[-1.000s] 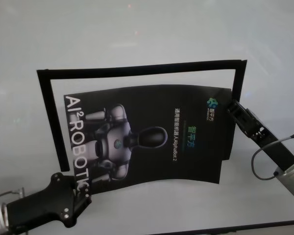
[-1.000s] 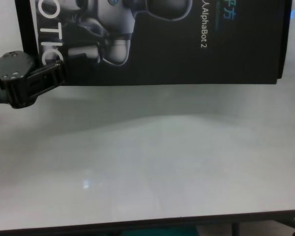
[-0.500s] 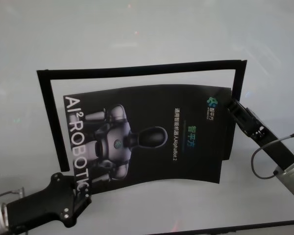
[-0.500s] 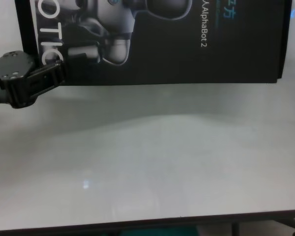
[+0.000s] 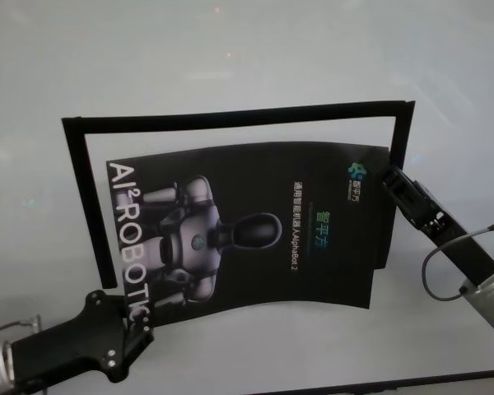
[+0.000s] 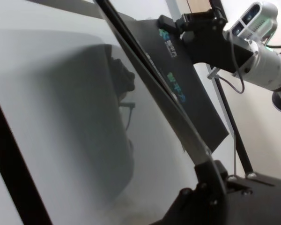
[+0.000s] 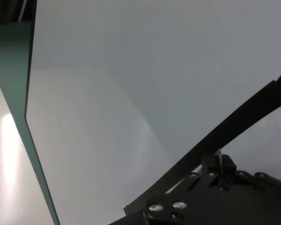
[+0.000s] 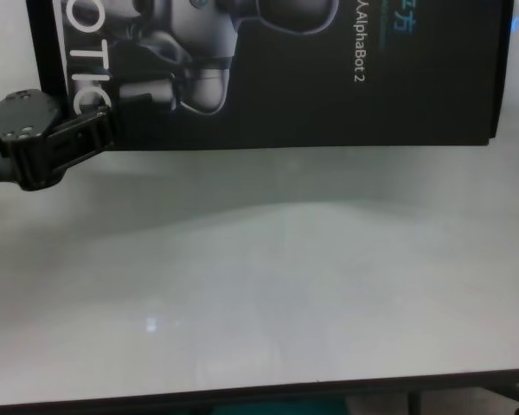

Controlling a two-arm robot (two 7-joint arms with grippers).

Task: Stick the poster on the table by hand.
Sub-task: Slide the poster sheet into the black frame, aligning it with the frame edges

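White table (image 5: 247, 49) | poster (image 5: 255, 230) bowed, underside hidden | left claw (image 5: 140, 325), right claw (image 5: 389, 177) clamp corners

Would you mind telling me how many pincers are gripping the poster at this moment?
2. The left pincer clamps the poster at its near left corner, by the white lettering; the right pincer clamps its far right corner, close to the black tape frame.

Robot lab or test bench, bare white table (image 5: 255, 58), taped black frame (image 5: 230, 117)
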